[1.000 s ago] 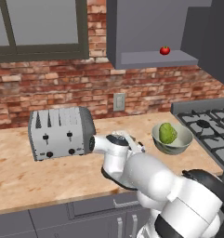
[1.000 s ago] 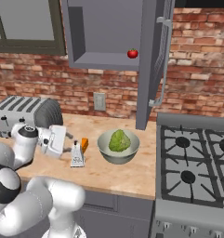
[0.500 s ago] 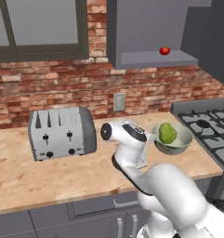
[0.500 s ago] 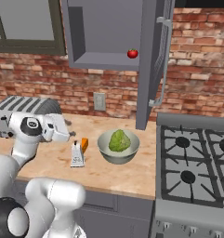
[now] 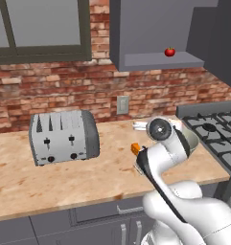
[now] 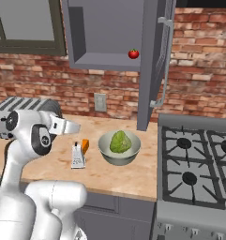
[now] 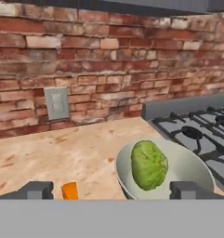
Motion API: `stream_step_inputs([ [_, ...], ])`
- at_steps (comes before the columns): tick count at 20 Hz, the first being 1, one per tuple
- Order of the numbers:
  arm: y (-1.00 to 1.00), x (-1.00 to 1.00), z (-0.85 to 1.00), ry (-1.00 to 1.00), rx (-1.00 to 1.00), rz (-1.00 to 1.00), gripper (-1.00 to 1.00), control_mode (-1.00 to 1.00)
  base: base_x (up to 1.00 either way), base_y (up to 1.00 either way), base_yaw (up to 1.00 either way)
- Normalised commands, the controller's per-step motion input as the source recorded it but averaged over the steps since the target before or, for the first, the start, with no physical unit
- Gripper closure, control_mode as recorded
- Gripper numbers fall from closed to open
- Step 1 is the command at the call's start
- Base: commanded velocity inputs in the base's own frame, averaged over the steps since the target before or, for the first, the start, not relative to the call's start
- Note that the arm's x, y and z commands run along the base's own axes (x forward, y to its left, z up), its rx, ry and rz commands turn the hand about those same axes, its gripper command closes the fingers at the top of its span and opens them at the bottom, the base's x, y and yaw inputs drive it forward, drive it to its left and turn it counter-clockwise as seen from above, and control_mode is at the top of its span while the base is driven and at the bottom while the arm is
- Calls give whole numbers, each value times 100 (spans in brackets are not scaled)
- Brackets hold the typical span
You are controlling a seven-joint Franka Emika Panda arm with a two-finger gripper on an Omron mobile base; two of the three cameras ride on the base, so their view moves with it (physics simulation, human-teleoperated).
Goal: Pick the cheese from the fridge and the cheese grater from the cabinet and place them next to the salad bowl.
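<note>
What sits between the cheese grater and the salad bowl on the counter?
The cheese, just behind the cheese grater; then bare counter to the salad bowl, in the right base view.

Silver toaster (image 5: pixel 64 136) on wooden counter (image 5: pixel 50 186), wall outlet (image 7: pixel 56 103) on brick wall, red tomato (image 6: pixel 133 54) up high, stove (image 6: pixel 199 164) at right

The salad bowl (image 6: pixel 119 149) is round, pale cream-grey, upright on the counter, with a green leafy head inside. The cheese grater (image 6: pixel 78 156) is a small silver-grey tapered box, upright, near the bowl on its window side. The cheese (image 6: pixel 85 146), a small orange wedge, sits just beside the grater. The cabinet (image 6: pixel 112 33) is dark grey, door open.
</note>
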Motion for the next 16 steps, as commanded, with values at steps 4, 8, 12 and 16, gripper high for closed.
stream_step_inputs([
  [4,-20,-79,77,9,0,36,-100,-100,0,0,0],
  [8,-21,-95,63,5,2,25,-100,-100,0,0,0],
  [12,-28,-99,78,0,1,14,-100,-100,0,0,0],
  [16,-7,-100,25,-9,0,7,-100,-100,0,0,0],
])
